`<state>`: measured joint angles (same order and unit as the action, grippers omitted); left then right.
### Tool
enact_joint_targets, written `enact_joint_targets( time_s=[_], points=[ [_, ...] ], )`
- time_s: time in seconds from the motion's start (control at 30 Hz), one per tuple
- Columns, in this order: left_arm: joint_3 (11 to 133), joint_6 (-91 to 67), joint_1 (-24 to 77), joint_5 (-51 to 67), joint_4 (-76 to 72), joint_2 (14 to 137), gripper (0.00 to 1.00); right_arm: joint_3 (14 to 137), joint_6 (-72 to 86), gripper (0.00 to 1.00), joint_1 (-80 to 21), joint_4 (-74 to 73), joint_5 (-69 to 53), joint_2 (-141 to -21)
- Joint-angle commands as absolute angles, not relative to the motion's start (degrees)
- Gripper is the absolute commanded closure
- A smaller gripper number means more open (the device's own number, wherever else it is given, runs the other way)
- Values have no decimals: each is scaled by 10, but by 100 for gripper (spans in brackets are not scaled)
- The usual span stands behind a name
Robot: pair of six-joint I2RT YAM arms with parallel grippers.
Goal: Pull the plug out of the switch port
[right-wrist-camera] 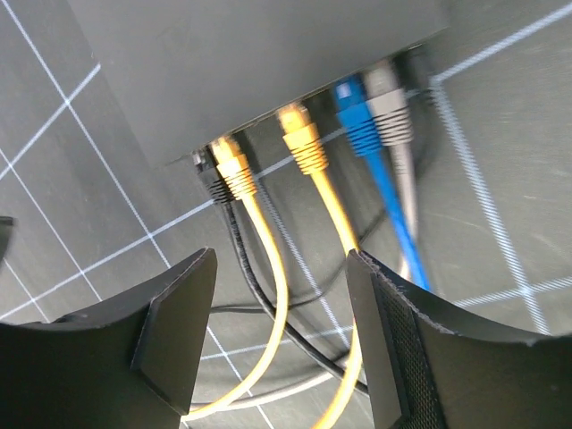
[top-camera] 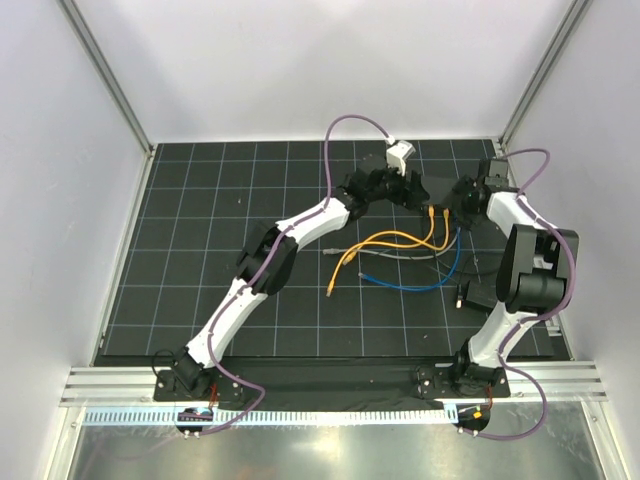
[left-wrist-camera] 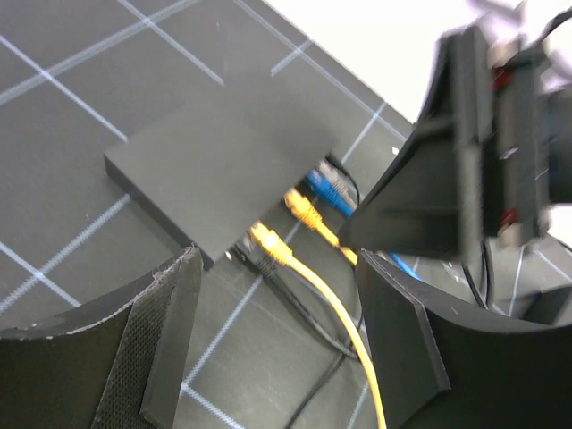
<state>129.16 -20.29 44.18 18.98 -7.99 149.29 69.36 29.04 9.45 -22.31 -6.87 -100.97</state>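
Note:
The switch [right-wrist-camera: 250,63] is a flat matte-black box lying on the gridded mat, and it also shows in the left wrist view [left-wrist-camera: 223,170] and the top view [top-camera: 437,190]. Along its edge sit a black plug [right-wrist-camera: 213,185], two yellow plugs [right-wrist-camera: 231,168] [right-wrist-camera: 304,143], a blue plug [right-wrist-camera: 359,116] and a grey plug [right-wrist-camera: 389,103]. My right gripper [right-wrist-camera: 281,304] is open just short of the plugs, and both yellow cables pass between its fingers. My left gripper [left-wrist-camera: 277,331] is open beside the switch's corner, with a yellow cable [left-wrist-camera: 344,322] between its fingers, untouched.
Yellow [top-camera: 385,240], blue [top-camera: 420,285], grey and black cables trail loosely over the black mat [top-camera: 200,250] toward the middle. The right arm's gripper [left-wrist-camera: 483,161] is close to the left one. A small black object [top-camera: 478,293] lies by the right arm. White walls enclose the mat.

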Motion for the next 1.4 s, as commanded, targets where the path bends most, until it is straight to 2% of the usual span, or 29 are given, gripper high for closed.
enact_joint_targets(
  time_s=[0.0,0.3,0.73,1.0,1.1,1.17,1.2,1.23,1.37],
  points=[
    [1265,-198,446,171,-159,1460,26,694,301,33,82,-183,-105,-1013],
    [1211,-200,445,156,-190,1424,26,719,254,38,40,-182,-101,-1069],
    [1205,-232,442,157,-156,1413,27,722,227,42,10,-227,-27,-1064],
    [1186,-403,425,181,-123,1398,32,734,240,36,15,-257,39,-1018],
    [1171,-382,431,161,-102,1381,32,747,244,36,24,-256,21,-1010],
    [1130,-319,441,120,-96,1343,27,767,245,35,30,-259,18,-1011],
    [1116,-303,445,73,-93,1329,18,775,249,35,32,-260,16,-1012],
    [1108,-288,448,56,-88,1310,1,784,250,34,33,-262,12,-1015],
    [1063,-242,449,26,-76,1268,0,854,247,29,39,-287,12,-1040]
  ],
)
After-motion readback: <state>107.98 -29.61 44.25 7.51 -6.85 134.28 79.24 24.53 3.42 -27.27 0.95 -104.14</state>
